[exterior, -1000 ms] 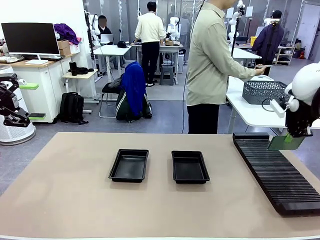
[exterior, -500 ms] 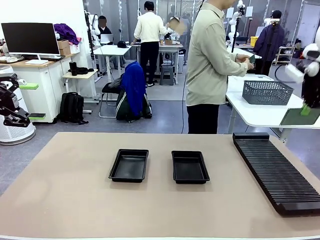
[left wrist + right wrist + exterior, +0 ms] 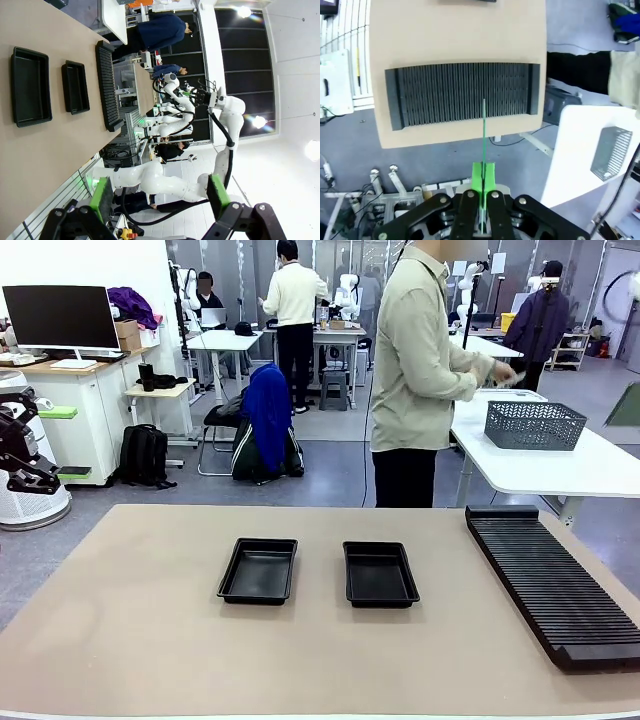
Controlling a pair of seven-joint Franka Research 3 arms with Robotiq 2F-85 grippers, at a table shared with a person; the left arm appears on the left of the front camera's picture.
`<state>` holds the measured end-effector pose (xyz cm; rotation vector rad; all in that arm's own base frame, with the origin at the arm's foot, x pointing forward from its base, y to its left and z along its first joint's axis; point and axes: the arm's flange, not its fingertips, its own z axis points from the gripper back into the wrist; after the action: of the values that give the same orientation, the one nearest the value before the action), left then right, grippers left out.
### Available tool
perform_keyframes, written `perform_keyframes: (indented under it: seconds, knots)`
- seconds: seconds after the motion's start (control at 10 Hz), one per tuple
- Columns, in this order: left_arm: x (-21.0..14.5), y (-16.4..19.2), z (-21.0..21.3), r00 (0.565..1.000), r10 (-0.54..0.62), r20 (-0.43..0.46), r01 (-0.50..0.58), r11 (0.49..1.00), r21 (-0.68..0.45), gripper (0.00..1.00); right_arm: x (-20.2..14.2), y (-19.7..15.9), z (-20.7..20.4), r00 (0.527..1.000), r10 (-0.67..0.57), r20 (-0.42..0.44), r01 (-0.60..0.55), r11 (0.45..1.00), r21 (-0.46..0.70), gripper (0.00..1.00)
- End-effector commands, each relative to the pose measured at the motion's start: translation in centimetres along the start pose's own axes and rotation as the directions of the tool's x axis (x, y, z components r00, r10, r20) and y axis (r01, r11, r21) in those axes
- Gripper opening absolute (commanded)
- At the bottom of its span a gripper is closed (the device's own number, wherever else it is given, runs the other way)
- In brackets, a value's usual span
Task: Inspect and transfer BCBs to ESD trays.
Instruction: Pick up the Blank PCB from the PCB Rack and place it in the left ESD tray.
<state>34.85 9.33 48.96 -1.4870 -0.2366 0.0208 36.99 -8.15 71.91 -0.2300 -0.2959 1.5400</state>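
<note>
Two ESD trays, both black and bare inside, lie side by side mid-table: the left tray and the right tray. They also lie far off in the left wrist view, as a nearer tray and a farther tray. My right gripper is shut on a thin green BCB, seen edge-on, high above the ribbed rack. A corner of that BCB shows at the front view's right edge. My left gripper stands open, with nothing between its green pads.
A long black slotted rack runs along the table's right side. A person stands beyond the far edge, turned toward a white side table with a grey mesh basket. The tan tabletop around the trays is bare.
My right gripper has lifted the BCB up and to the right, from just above the rack's far end to the frame's edge. The person's hands moved at the side table.
</note>
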Motion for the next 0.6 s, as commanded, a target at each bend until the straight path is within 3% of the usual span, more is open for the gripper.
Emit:
perform_keyframes:
  seconds: [0.0, 0.5]
  knots:
    - [-0.1, 0.0, 0.1, 1.0, 0.0, 0.002, 0.0, 1.0, -0.001, 1.0, -0.1, 0.0, 2.4, 1.0, -0.01, 0.008, 0.01, 1.0, -0.001, 0.0]
    - [-0.1, 0.0, 0.1, 1.0, 0.0, 0.002, 0.0, 1.0, -0.001, 1.0, -0.9, 0.4, 6.9, 0.999, -0.019, 0.031, 0.02, 0.999, -0.031, 0.0]
